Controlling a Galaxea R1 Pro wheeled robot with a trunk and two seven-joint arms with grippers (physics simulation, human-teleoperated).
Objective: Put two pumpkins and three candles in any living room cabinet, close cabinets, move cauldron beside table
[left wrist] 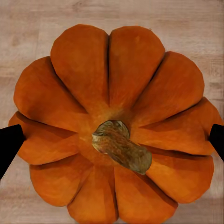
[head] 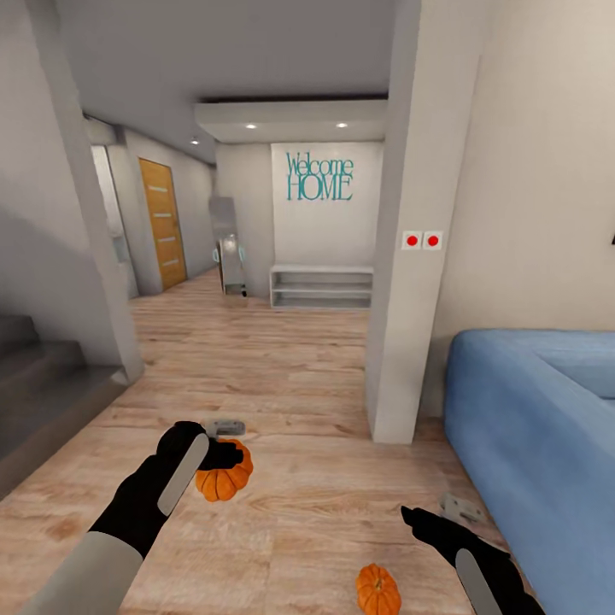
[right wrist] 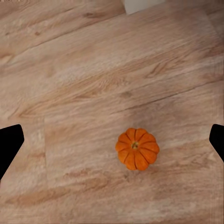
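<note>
The nearer pumpkin (head: pixel 224 478) is held up off the wooden floor (head: pixel 299 384) in the left gripper (head: pixel 224 444), and in the left wrist view this pumpkin (left wrist: pixel 114 126) lies squarely between the two dark fingers (left wrist: pixel 9 142), its stem pointing up at the camera. The step in hand looks like the pickup of the second pumpkin with the right gripper. To do it well, I would keep the stem centred between the fingers, lower until they reach past the widest ribs, and close on the round flanks rather than the sloping top, since a ribbed ball can squirt out of a high pinch. The left fingers are spread wide, one at each side of the pumpkin; they have hold of it by its flanks. The second pumpkin (head: pixel 378 589) lies on the floor close to the robot, beside the right gripper (head: pixel 427 517); from the right wrist it (right wrist: pixel 137 148) shows small and well below, with the right fingers (right wrist: pixel 10 142) wide apart and holding nothing. A blue sofa (head: pixel 534 427) stands to the right, a white shelf unit (head: pixel 322 286) down the hall.
</note>
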